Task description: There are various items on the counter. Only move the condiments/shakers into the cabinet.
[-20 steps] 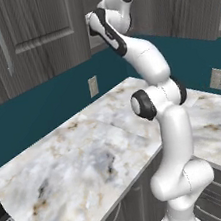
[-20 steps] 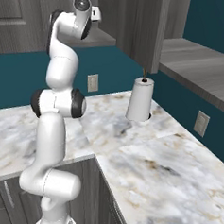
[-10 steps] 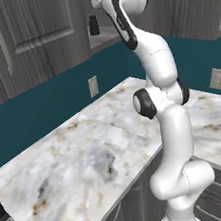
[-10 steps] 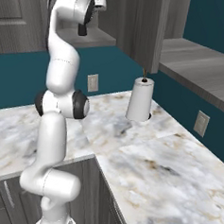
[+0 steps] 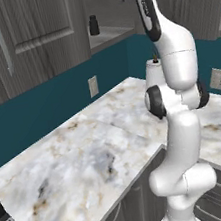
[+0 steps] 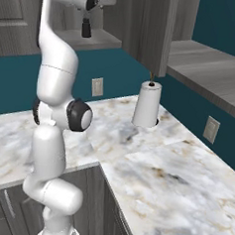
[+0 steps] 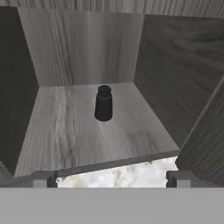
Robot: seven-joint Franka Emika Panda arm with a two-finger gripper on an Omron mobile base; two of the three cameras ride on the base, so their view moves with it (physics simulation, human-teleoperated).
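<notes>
Hand view: looks straight into the cabinet (image 7: 83,48), dark wood-grain walls on three sides. On the flat grey shelf (image 7: 65,135), near the middle and toward the back, stands a small dark bottle (image 7: 103,103), upright, apart from every wall. Too dark to tell label or cap colour. Fingertips (image 7: 43,179) spread wide at the bottom corners, nothing between them; hand (image 7: 111,180) released and held in front of the shelf's front edge, clear of the bottle. Strip of pale marble worktop (image 7: 127,175) seen just below the shelf lip.

Left base view: same dark bottle (image 5: 93,25) upright on the shelf (image 5: 108,33) in the open cabinet, arm raised high beside it. White paper towel roll (image 5: 153,73) on the worktop (image 5: 80,163) partly behind the arm.

Right base view: bottle (image 6: 86,28) on the shelf below the raised hand, paper towel roll (image 6: 146,104) standing in the worktop corner.
</notes>
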